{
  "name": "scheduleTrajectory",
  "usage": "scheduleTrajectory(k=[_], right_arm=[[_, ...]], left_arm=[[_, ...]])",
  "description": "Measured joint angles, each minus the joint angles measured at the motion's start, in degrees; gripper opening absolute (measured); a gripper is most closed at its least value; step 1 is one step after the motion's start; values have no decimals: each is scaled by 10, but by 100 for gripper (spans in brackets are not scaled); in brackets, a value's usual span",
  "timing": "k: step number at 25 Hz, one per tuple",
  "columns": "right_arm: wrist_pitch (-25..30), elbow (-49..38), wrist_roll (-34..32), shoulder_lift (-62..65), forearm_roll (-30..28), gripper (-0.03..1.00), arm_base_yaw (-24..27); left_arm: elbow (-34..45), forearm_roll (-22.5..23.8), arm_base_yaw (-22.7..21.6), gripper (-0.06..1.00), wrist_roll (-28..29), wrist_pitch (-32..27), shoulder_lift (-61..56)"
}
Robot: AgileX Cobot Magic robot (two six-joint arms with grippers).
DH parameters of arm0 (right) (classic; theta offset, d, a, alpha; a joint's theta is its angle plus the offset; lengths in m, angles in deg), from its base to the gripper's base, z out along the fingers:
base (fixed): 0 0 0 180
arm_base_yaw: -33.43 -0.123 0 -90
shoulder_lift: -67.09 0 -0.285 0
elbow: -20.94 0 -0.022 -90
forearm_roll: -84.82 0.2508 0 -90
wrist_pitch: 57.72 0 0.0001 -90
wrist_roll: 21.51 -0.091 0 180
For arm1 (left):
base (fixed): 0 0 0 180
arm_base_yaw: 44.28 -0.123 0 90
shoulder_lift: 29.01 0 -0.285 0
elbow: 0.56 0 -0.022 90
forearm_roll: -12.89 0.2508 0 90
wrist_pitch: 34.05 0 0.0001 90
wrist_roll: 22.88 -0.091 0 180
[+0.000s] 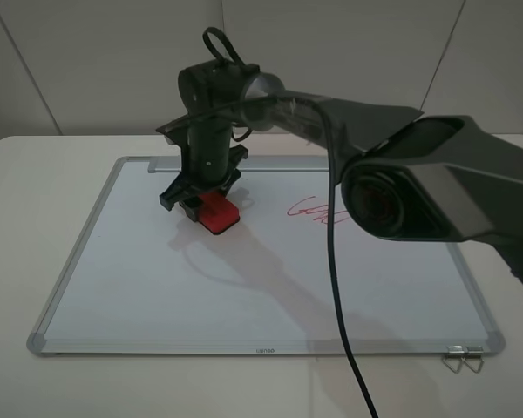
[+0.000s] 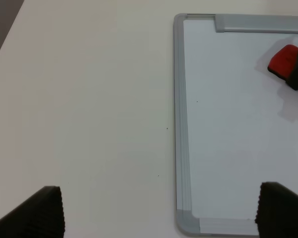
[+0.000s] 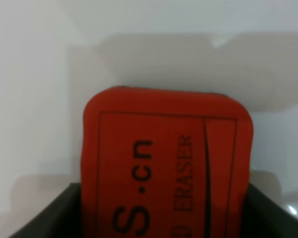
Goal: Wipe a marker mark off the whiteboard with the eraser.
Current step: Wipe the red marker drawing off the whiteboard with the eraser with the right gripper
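near the whiteboard's (image 1: 157, 287) far left corner, the eraser (image 1: 219, 214) is resting, long axis pointing out of your right gripper (image 1: 207, 202), which is clamping it. a looped marker mark is showing; it's lying to the right of the eraser. your left gripper (image 2: 164, 213) is hovering spread wide, off-board.

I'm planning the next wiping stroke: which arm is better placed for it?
Right. The right gripper is shut on the eraser, which is already on the whiteboard. The left gripper hangs open and empty over the board's edge, away from the eraser.
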Motion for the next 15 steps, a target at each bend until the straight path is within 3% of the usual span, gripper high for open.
scheduleTrajectory(k=[11, 15], right_arm=[[4, 1, -24, 0, -7, 52, 70], [10, 1, -27, 0, -9, 51, 72]], left_arm=[[0, 0, 0, 77, 0, 0, 0], [0, 0, 0, 77, 0, 0, 0]])
